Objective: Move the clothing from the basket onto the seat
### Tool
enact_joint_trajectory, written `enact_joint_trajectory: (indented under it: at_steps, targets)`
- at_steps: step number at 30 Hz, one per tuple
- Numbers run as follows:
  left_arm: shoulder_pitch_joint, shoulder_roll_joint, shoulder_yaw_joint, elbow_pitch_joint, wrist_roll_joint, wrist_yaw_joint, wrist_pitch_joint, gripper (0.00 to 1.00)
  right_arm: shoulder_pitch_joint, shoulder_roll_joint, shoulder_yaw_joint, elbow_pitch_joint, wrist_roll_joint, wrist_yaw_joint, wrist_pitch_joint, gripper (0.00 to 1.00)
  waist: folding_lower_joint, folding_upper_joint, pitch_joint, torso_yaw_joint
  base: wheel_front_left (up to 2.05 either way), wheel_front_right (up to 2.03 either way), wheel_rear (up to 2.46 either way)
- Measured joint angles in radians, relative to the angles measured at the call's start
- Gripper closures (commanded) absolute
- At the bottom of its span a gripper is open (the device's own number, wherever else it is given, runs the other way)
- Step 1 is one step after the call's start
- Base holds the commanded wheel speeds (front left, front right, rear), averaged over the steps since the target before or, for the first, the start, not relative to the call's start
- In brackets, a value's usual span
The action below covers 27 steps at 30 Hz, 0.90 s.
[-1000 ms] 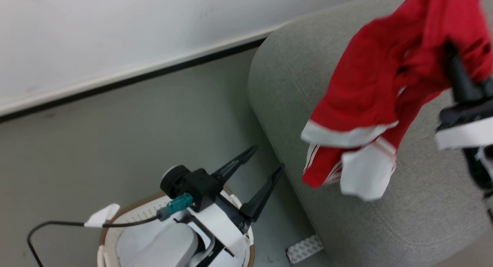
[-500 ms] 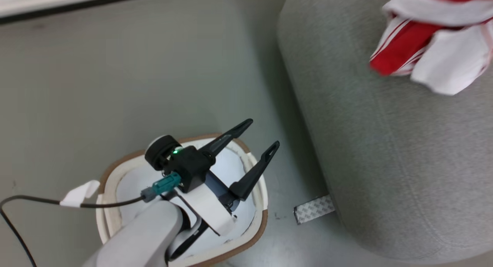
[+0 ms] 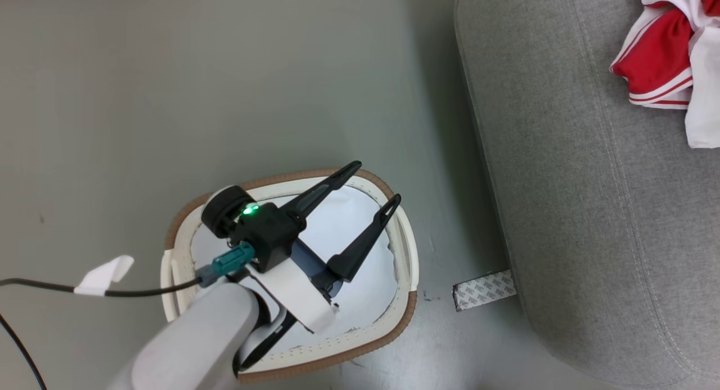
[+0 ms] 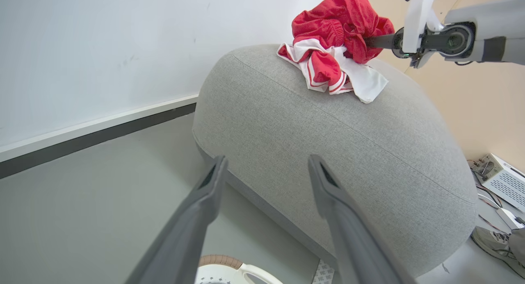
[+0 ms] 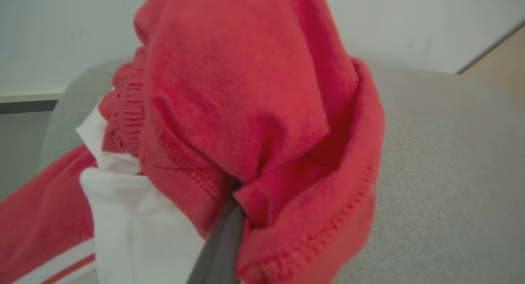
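Soft red clothing (image 4: pixel 324 67) now down on rounded grey seat (image 4: pixel 377 132); right jaws gripping it, left jaws splayed.

Right of our left fingers (image 3: pixel 365 241) in the head view, we see a small patterned strip (image 3: pixel 484 289) flat on the grey-green floor (image 3: pixel 225 86). In the left wrist view a white wall (image 4: pixel 102 42) with a dark baseboard (image 4: pixel 94 139) stands beyond them, and a pale vented box (image 4: pixel 499 181) sits far right.
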Motion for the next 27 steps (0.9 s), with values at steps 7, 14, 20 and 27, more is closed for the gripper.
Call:
enact_joint_trajectory:
  at_steps: [7, 14, 20, 27]
  targets:
    - [-0.008, 0.002, 0.007, 0.011, -0.005, 0.006, -0.009, 0.0, -0.014, -0.011, 0.05, 0.057, 0.035, 0.0, 0.073, 1.0, 0.0, 0.0, -0.007, 0.003, 0.0, 0.0, 0.0]
    - [-0.001, -0.011, 0.009, 0.046, -0.018, 0.01, -0.022, 0.0, -0.018, -0.014, 0.107, 0.076, 0.055, 0.0, 0.083, 0.0, -0.0001, 0.0, -0.065, -0.009, 0.0, 0.0, 0.0]
    - [0.042, -0.038, 0.024, 0.093, -0.034, 0.024, -0.041, 0.0, 0.033, -0.041, 0.211, 0.041, 0.064, 0.0, 0.105, 0.0, -0.0001, 0.0001, -0.165, -0.015, 0.0, 0.0, 0.0]
    - [0.115, -0.065, 0.093, 0.131, -0.071, 0.06, -0.05, 0.0, 0.114, -0.136, 0.316, -0.078, 0.109, 0.0, 0.096, 0.0, -0.0004, 0.0001, -0.321, -0.012, 0.0, 0.0, 0.0]
